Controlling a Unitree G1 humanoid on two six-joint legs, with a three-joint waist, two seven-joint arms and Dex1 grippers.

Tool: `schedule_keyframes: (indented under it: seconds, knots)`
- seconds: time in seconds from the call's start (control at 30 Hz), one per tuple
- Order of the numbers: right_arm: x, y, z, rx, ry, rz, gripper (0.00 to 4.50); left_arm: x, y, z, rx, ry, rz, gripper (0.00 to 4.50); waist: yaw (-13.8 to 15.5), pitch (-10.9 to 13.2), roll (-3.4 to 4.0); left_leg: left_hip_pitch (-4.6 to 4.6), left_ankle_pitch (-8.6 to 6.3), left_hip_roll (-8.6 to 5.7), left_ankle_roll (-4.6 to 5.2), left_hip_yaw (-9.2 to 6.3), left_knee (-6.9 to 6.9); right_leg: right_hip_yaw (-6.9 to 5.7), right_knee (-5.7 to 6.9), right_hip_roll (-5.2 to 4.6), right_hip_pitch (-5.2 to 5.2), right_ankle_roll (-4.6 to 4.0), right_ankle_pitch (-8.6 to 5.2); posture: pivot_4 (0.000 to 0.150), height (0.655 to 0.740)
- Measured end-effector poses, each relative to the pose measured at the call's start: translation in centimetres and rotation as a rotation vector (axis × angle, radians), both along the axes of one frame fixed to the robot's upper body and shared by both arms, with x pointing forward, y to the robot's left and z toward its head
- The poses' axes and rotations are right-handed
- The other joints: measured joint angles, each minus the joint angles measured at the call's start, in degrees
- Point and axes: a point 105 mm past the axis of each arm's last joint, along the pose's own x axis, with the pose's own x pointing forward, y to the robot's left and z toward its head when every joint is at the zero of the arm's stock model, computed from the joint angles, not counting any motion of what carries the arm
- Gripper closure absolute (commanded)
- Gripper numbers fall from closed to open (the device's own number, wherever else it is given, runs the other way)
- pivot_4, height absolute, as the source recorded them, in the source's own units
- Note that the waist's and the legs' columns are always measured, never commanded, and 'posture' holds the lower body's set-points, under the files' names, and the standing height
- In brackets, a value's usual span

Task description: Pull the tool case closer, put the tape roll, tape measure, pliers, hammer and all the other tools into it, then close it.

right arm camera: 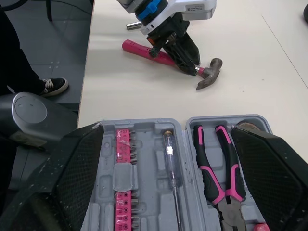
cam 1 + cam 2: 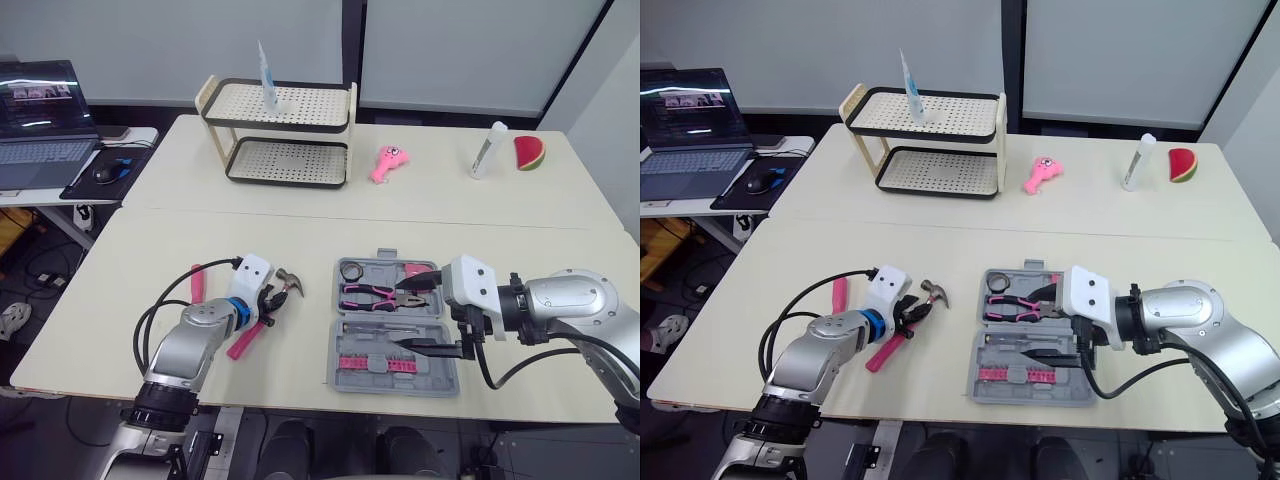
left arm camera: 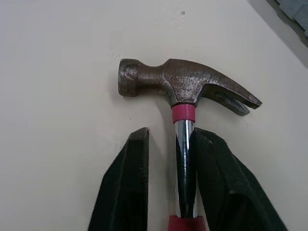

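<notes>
Left pincer (image 2: 271,300) part open, straddling the hammer (image 3: 183,82) shaft just below the head; one finger touching, a gap at the other. Hammer flat, left of open tool case (image 2: 336,352), bare desk (image 2: 150,260) between. Right pincer (image 2: 398,317) wide open, empty, over case near desk's front edge.

Office: laptop (image 2: 40,125), mouse (image 2: 105,173)

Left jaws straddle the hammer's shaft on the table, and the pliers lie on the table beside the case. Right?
Not quite. The pliers lie inside the open case, as the right wrist view shows. The left gripper does straddle the shaft of the hammer on the table.
</notes>
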Motion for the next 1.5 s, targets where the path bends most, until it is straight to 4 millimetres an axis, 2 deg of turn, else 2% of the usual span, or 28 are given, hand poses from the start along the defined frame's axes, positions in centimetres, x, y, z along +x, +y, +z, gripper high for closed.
schedule_keyframes:
  seconds: [0.07,0.1,0.27,0.4,0.53,0.63,0.73,0.93,1.03,1.17,1.23,1.37,1.5]
  knots:
    - [0.0,0.0,0.0,0.000,-0.003,-0.003,0.00,-0.2,0.2,-0.1,-0.009,0.004,0.009,4.36,0.0,0.0,0.02,0.00,0.00,0.01,0.00,-0.01,0.00,0.00,0.00,0.00,0.00,0.00,0.00,0.150,0.7290]
    - [0.1,0.0,0.0,0.000,-0.004,-0.005,0.00,-0.2,0.2,-0.1,-0.013,0.005,0.012,4.44,0.0,0.0,0.04,0.00,0.00,0.01,0.00,-0.01,0.00,0.00,0.00,0.00,0.00,0.00,0.00,0.150,0.7290]
    - [0.2,-0.1,0.0,-0.001,-0.015,-0.016,0.00,-0.1,0.3,0.1,-0.024,-0.008,0.016,4.44,0.0,0.0,0.04,0.00,0.00,0.01,0.00,-0.01,0.00,0.00,0.00,0.00,0.00,0.00,0.00,0.150,0.7290]
    - [0.1,-0.2,-0.2,-0.008,-0.046,-0.012,0.00,-0.4,1.6,0.4,-0.032,-0.026,0.028,4.44,0.0,0.0,0.03,-0.02,0.00,0.06,0.00,-0.02,-0.02,0.00,-0.01,-0.03,-0.05,0.00,0.00,0.150,0.7290]
    - [-0.2,-0.3,-0.5,-0.011,-0.056,0.001,0.00,-1.4,1.3,2.4,-0.021,-0.085,-0.085,4.44,0.0,0.0,0.03,-0.06,0.00,0.06,-0.01,-0.01,-0.03,0.01,-0.02,-0.05,-0.07,0.00,0.00,0.150,0.7290]
    - [-0.5,-0.5,-0.3,-0.004,-0.067,0.025,0.00,-2.2,-0.2,5.0,-0.029,-0.151,-0.218,4.44,0.2,0.0,0.03,-0.06,0.00,0.03,-0.01,-0.03,-0.02,0.01,-0.04,-0.06,-0.03,0.00,0.00,0.150,0.7290]
    - [-0.8,-1.1,-0.1,-0.002,-0.072,0.048,0.00,-3.5,-2.4,6.7,-0.042,-0.180,-0.361,4.44,0.1,0.0,0.03,-0.05,0.00,0.03,0.00,0.01,-0.02,0.02,-0.04,-0.04,-0.02,0.00,0.00,0.150,0.7290]
    - [-1.2,-2.6,0.7,-0.011,-0.020,0.063,0.00,-6.1,-6.7,7.2,-0.059,-0.132,-0.589,4.44,0.1,0.0,0.03,-0.05,-0.01,0.02,0.01,0.01,-0.02,0.02,-0.04,0.07,0.01,0.00,0.00,0.150,0.7290]
    - [-1.2,-5.2,0.9,-0.070,0.025,0.008,0.00,-7.0,-9.7,7.7,-0.033,-0.128,-0.760,4.44,0.5,0.0,0.04,-0.04,-0.01,-0.04,0.01,0.00,0.01,0.01,-0.12,0.06,0.16,0.00,0.00,0.150,0.7290]
    - [-0.8,-7.2,1.1,-0.104,0.034,-0.060,0.00,-7.9,-13.0,7.7,-0.046,-0.116,-0.889,4.44,0.2,0.0,0.03,-0.01,-0.01,0.01,0.02,-0.01,0.00,0.02,-0.12,0.13,0.19,0.00,0.00,0.150,0.7290]
    - [-0.7,-7.7,1.2,-0.116,0.038,-0.079,0.00,-8.4,-14.4,6.9,-0.018,-0.086,-0.961,4.44,0.0,0.0,0.05,0.01,-0.01,0.03,0.02,0.02,-0.01,0.04,-0.11,0.18,0.20,0.00,0.00,0.150,0.7290]
    - [-0.7,-8.3,1.1,-0.127,0.040,-0.102,0.00,-8.7,-16.8,5.1,0.023,-0.035,-1.026,4.44,0.2,0.0,0.05,0.03,-0.01,0.00,0.02,0.00,0.02,0.03,-0.15,0.16,0.29,0.00,0.00,0.150,0.7290]
    - [-1.0,-8.5,0.8,-0.138,0.050,-0.112,0.00,-8.3,-18.4,3.7,0.114,-0.039,-1.061,4.44,0.2,0.0,0.06,0.04,-0.01,-0.01,0.02,-0.03,0.03,0.02,-0.21,0.16,0.36,0.00,0.00,0.150,0.7290]
